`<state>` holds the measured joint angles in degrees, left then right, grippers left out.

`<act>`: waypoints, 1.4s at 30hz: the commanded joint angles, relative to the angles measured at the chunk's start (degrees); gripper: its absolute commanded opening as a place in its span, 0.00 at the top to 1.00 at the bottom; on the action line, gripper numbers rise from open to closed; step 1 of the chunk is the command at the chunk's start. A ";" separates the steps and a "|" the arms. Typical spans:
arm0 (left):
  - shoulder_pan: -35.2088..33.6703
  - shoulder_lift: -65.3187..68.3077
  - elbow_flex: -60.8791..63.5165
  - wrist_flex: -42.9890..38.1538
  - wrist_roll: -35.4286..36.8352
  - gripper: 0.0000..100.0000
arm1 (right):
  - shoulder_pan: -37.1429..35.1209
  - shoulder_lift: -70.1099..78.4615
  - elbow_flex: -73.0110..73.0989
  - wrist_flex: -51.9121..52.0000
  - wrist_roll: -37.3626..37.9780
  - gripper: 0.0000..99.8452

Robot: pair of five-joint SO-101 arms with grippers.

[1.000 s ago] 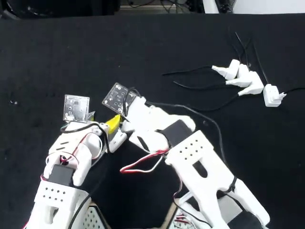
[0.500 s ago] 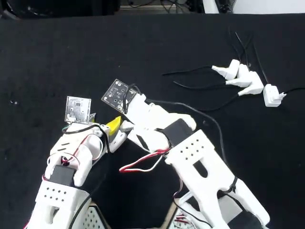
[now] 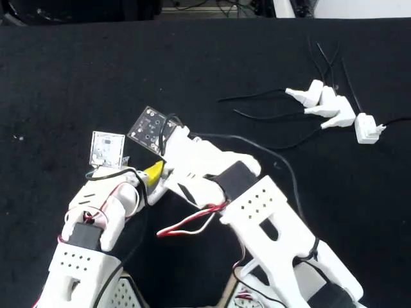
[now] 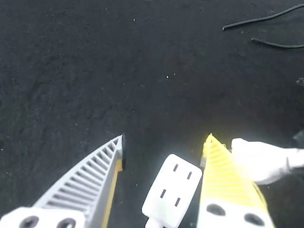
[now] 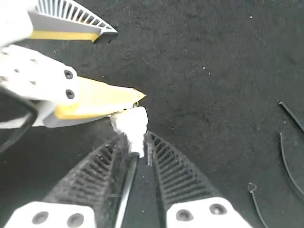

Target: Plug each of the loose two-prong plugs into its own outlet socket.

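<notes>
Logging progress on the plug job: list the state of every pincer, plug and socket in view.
socket: slots empty.
plug: gripped, not inserted.
left pincer: open, straddling socket.
right pincer: shut on plug.
spare plugs: lying loose, unplugged.

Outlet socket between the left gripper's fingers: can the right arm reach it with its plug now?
Probably not directly: the yellow finger of the left gripper stands between the plug and the outlet socket.
</notes>
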<state>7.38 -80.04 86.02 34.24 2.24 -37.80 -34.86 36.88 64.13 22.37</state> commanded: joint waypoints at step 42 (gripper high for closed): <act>-23.16 -0.26 -0.22 27.08 -12.75 0.73 | -2.81 16.40 -18.42 8.53 30.68 0.99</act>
<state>-12.48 -80.04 85.05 61.14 -9.89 -39.03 -19.65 23.60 71.87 46.64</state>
